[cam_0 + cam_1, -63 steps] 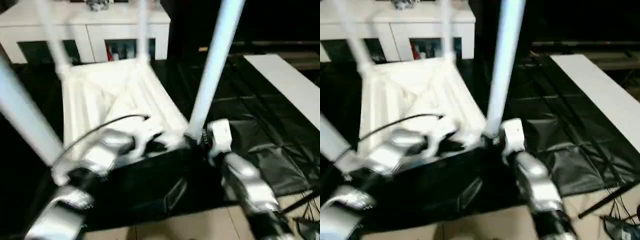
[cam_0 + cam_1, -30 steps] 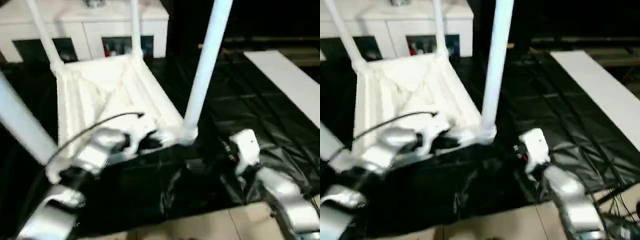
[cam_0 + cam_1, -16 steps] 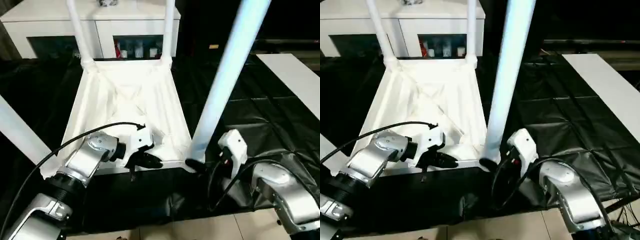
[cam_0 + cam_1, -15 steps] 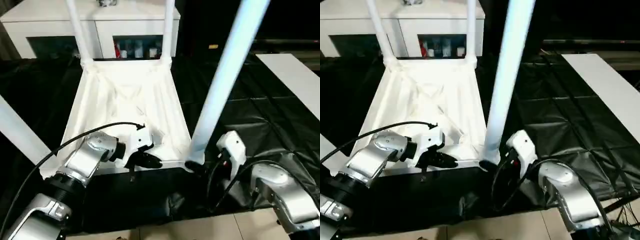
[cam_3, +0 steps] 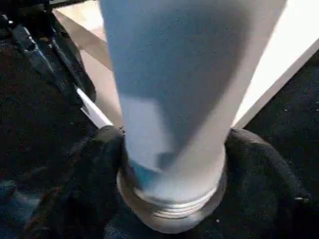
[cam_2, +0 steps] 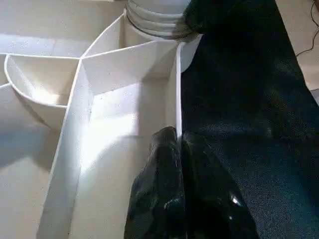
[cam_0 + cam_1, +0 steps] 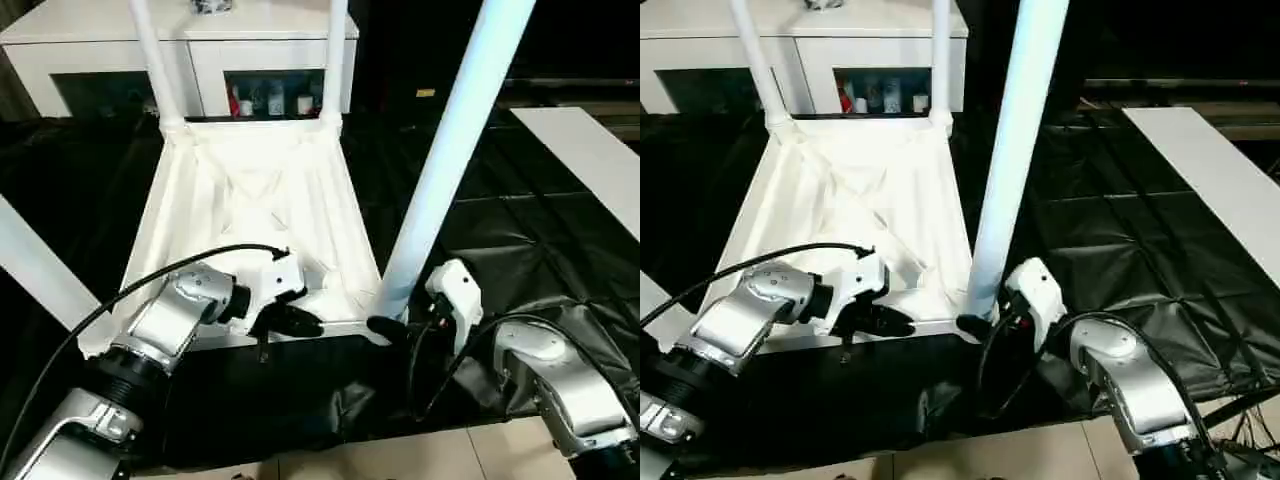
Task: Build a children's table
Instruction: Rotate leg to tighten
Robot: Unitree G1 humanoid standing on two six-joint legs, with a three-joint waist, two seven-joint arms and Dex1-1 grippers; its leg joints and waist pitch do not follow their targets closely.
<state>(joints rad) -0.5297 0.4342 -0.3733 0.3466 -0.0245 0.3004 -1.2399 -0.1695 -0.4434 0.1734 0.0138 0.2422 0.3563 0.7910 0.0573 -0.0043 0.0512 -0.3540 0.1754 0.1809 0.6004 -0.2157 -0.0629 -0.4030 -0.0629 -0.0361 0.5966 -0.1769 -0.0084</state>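
My left jaws (image 7: 300,322) are pinched shut on the raised rim of the tabletop (image 7: 255,205), which lies upside down, ribbed side up, on the black sheet (image 7: 520,240) ahead of me. In my left wrist view one finger (image 6: 159,194) sits inside the rim and the other outside, with the thin wall between them.

My right jaws (image 7: 385,326) are spread around the base of the near right leg (image 7: 450,140), one finger (image 5: 84,169) on each side of the tube where its threaded end meets the corner socket (image 7: 975,300). That leg rises tilted from the corner to the right of my left jaws. Two more legs (image 7: 335,55) stand in the far corners, and a fourth (image 7: 40,265) slants off beyond my left forearm. A white cabinet (image 7: 180,45) stands past the tabletop.
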